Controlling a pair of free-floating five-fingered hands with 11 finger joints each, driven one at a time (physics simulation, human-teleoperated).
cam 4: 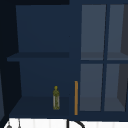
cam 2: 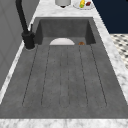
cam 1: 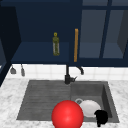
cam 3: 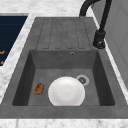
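Observation:
A black hand, my right hand, hovers at the front right corner of the sink basin, just right of a white plate. The plate lies flat on the basin floor, beside the drain; its far edge peeks over the basin rim. A small brown lump lies on the basin floor left of the plate. A large red ball floats near the camera, not on the sink, left of the plate.
A black faucet stands behind the sink, with the ribbed drainboard to its left. Above, an open wall cabinet holds a green bottle beside an orange door handle. A dish of food sits on the far counter.

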